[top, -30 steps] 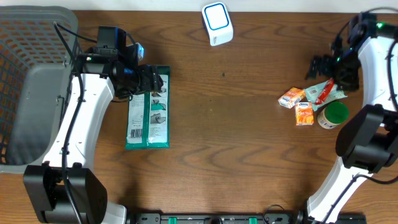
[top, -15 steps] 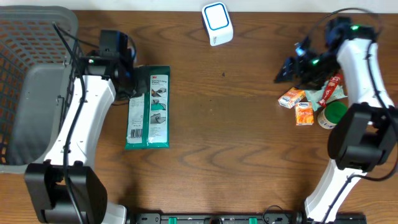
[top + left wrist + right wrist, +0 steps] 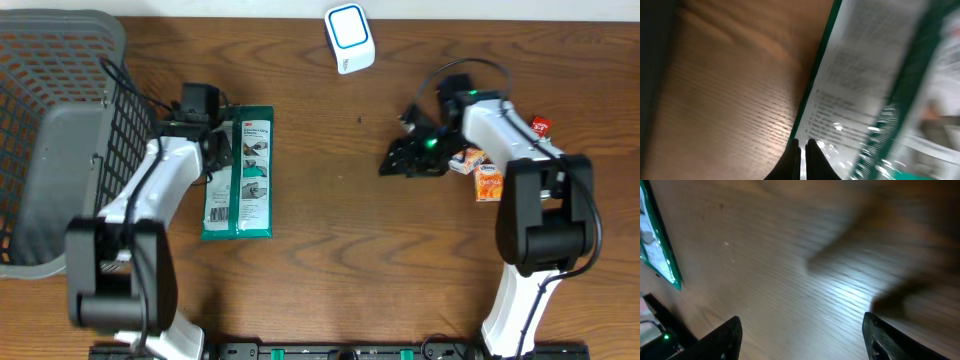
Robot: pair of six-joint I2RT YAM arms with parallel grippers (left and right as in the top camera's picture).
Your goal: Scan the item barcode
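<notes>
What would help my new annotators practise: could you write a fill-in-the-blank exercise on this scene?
1. The left gripper is ___ at the edge of the green package.
2. The right gripper is ___, with only bare table between its fingers.
3. The white scanner has a ___ outline on its face.
4. The mesh basket stands on the ___ arm's side.
Missing words: shut; open; blue; left.
</notes>
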